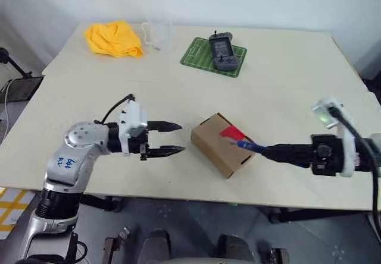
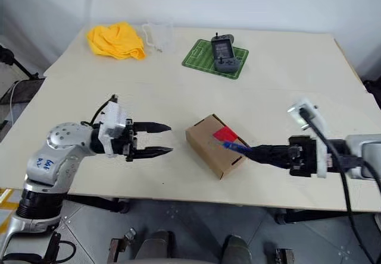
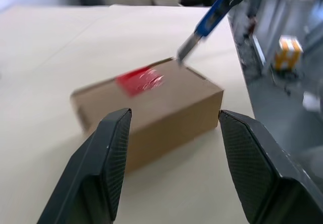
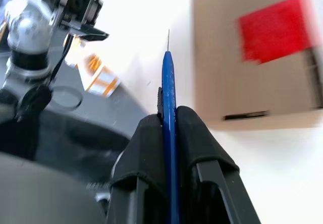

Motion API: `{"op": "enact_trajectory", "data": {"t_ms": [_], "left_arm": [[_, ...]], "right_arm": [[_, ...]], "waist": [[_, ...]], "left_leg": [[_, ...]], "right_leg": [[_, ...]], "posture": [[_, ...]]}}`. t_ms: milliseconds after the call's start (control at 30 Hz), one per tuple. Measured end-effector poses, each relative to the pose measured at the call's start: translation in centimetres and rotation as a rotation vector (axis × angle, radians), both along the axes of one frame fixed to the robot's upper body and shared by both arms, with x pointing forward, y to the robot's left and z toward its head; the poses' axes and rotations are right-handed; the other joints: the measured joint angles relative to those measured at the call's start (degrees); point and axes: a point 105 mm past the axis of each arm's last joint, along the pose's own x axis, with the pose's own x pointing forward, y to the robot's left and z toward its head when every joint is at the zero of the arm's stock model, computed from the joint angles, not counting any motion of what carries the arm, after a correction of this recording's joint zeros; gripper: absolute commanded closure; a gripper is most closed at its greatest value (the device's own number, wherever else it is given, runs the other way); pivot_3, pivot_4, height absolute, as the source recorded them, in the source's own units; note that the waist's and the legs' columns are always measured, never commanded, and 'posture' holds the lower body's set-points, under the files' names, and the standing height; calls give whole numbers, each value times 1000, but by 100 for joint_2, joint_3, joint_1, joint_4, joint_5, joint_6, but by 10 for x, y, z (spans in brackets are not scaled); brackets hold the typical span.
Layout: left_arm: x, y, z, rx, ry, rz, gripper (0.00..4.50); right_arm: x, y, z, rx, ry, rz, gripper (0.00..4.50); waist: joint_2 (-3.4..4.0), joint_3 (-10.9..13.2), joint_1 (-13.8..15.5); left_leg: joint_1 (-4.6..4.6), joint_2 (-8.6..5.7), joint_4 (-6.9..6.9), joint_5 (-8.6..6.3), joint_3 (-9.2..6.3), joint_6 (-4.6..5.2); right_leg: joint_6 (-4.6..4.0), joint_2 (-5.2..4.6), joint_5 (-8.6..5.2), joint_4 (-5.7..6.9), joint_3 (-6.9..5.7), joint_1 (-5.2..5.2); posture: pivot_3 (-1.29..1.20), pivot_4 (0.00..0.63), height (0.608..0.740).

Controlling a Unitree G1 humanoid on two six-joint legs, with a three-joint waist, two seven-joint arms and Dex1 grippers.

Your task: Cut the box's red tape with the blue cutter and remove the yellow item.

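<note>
Near the front edge of the table (image 1: 286,97), the box (image 1: 219,148) sits closed, the red tape (image 1: 231,134) on its top face. The left gripper (image 1: 175,138) hovers just beside the box's left side, apart from it, its fingers (image 3: 108,158) partly open with nothing between them. From the right, the right gripper (image 1: 271,152) has its fingers (image 4: 146,148) pinched tight on the blue cutter (image 1: 250,146), whose tip hovers above the box near the tape. Farther back lie a green mat (image 1: 202,53) carrying a grey controller (image 1: 223,53), a clear cup (image 1: 158,32) and a yellow cloth (image 1: 114,38).
</note>
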Motion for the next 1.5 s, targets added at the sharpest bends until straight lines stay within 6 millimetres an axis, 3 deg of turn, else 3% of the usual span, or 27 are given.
{"op": "enact_trajectory", "data": {"t_ms": [100, 333, 367, 433, 533, 667, 767, 833, 967, 1267, 1500], "left_arm": [[10, 5, -4, -64, 70, 60, 2157], [29, 23, -28, -56, 161, 171, 4378], [30, 22, -31, -49, 169, 175, 4500], [32, 14, -34, -44, 180, 155, 4500], [33, -3, -29, -47, 176, 104, 4500], [39, -21, -17, -63, 178, 86, 4500], [40, -48, -7, -29, 199, 36, 4500], [38, -68, -2, 29, 166, -11, 4500], [39, -86, -1, 83, 139, -27, 4500], [39, -89, -12, 139, 162, 20, 4500], [45, -91, -18, 155, 170, 81, 4500]], "right_arm": [[-4, -25, 5, -74, -71, -174, 4421], [-21, -61, 15, -284, -250, -434, 4421], [-22, -68, 12, -314, -264, -467, 4421], [-25, -78, 5, -390, -278, -500, 4421], [-26, -72, 4, -456, -329, -441, 4421], [-18, -54, 15, -467, -428, -332, 4421], [-5, -27, 22, -495, -490, -200, 4421], [3, -12, 21, -516, -519, -139, 4421], [17, 5, 13, -497, -538, -87, 4421], [30, 8, 10, -551, -592, -73, 4421], [41, 23, 11, -545, -594, -77, 4421]], "waist": [[-8, 3, 65], [-13, 2, 54], [-13, 2, 56], [-12, 2, 77], [-12, 3, 72], [-12, 3, -1], [-11, 4, -63], [-15, 6, -74], [-16, 7, -96], [-17, 7, -73], [-17, 7, -75]], "left_leg": [[1, 0, -1, 0, 0, 0], [6, 0, -4, 0, 3, 1], [6, 0, -3, -1, 4, 1], [4, -1, -3, -1, 4, 2], [6, -1, -3, -1, 5, 2], [9, -1, -6, -1, 5, 2], [10, -1, -5, -1, 5, 1], [9, -1, -9, -1, 6, 1], [1, -1, -10, -1, 9, 1], [0, -1, -4, -1, 10, 1], [0, -1, -3, -1, 10, 1]], "right_leg": [[4, 1, 3, 1, -1, 0], [3, 2, 3, 0, 5, 0], [2, 2, 4, -3, 5, 1], [2, 2, 5, -6, 6, 2], [3, 2, 5, -4, 9, 2], [4, 2, 6, -5, 11, 3], [5, 2, 7, 0, 12, 2], [6, 3, 7, -7, 11, 2], [12, 2, 10, -18, 10, -3], [12, 2, 10, -14, 10, -4], [12, 2, 11, -14, 10, -4]], "posture": [[0, 150, 740], [0, 150, 740], [0, 150, 740], [0, 150, 740], [0, 150, 740], [0, 150, 740], [0, 150, 740], [0, 150, 740], [0, 150, 740], [0, 150, 740], [0, 150, 740]]}}
